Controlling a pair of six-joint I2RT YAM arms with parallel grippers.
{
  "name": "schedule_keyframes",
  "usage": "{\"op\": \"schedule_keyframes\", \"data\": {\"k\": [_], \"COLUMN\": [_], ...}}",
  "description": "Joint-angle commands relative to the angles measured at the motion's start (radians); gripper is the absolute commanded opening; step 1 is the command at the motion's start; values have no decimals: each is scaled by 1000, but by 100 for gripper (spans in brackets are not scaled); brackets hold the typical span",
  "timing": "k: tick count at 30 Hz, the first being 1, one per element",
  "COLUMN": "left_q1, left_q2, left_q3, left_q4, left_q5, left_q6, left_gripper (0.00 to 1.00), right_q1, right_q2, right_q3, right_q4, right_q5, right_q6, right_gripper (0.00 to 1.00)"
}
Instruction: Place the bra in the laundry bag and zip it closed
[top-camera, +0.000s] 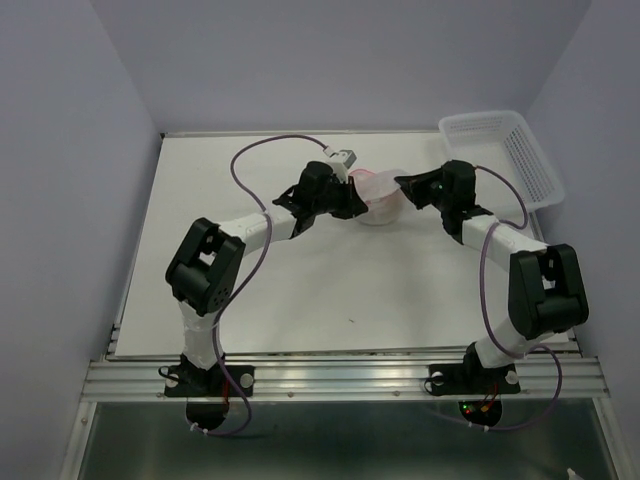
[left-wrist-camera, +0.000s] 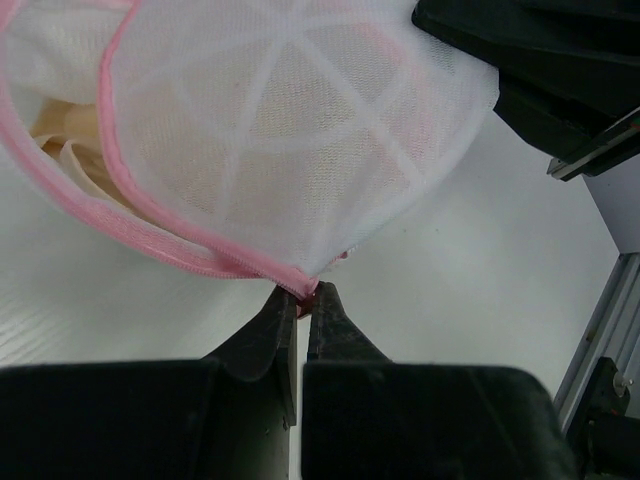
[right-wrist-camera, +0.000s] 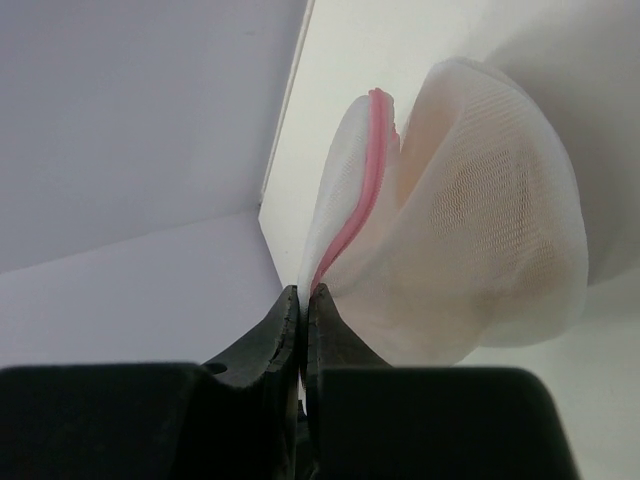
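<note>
The laundry bag, a white mesh pouch with a pink zipper band, sits at the table's far middle between both grippers. My left gripper is shut on the pink zipper pull at the bag's rim. My right gripper is shut on the bag's edge by the pink band. The peach-beige bra shows inside the bag through its open left side, and as a peach tint through the mesh in the right wrist view.
A rigid white slotted basket stands at the far right corner. A small grey-white device on the purple cable is the camera on my left gripper. The right arm's black body is just to the right of the bag.
</note>
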Motion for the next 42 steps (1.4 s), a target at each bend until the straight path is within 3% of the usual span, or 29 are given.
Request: {"op": "schedule_keyframes", "data": {"k": [1,10,13,14,17,18,19,20,22,23,24,25,26,27,28,31,33,36,42], "left_q1": [22,60,62,62,60,62,62,62,60,62,62,60,60,62,62,60,60,60,60], "left_q2": [-81,-132,-135,-133,-133,-135,-135,-133,-133,-135,-135,-135,-132,-127,-118,-118,-121,-136,-158], "left_q3": [-70,-141,-129,-112,-100,-92,-86,-78,-48,-41,-28,-18,-9,5,31,58,71,89,78], "left_q4": [-28,-62,-99,-125,-121,-117,-117,-122,-157,-163,-179,-186,-200,-232,-248,-292,-321,-352,-340], "left_q5": [-96,-96,-102,-102,-14,33,50,61,82,85,96,101,102,113,121,128,142,174,239], "left_q6": [58,98,136,138,129,121,112,98,81,69,64,60,57,58,64,70,80,81,41], "left_gripper": [0,0,0,0,0,0,0,0,0,0,0,0,0,0,0,0,0,0,0], "right_q1": [-55,-135,-135,-135,-135,-135,-135,-135,-135,-135,-135,-104,-84,-63,-38,58,103,189,221], "right_q2": [-67,-4,28,46,81,85,82,75,22,5,-12,-44,-44,-81,-104,-149,-147,-135,-109], "right_q3": [45,88,151,218,275,294,309,321,329,338,364,374,378,372,333,325,351,381,394], "right_q4": [-6,-18,-21,-27,-35,-85,-110,-129,-223,-278,-435,-505,-565,-610,-616,-687,-751,-808,-817], "right_q5": [67,-52,-110,-223,-371,-393,-408,-505,-586,-651,-652,-608,-576,-533,-484,-393,-379,-325,-325], "right_q6": [-81,-239,-382,-510,-658,-704,-747,-901,-1046,-1239,-1337,-1543,-1545,-1720,-1776,-2058,-2163,-2270,-2370], "right_gripper": [1,1,1,1,1,6,18,33,67,73,81,85,89,96,100,100,100,100,100]}}
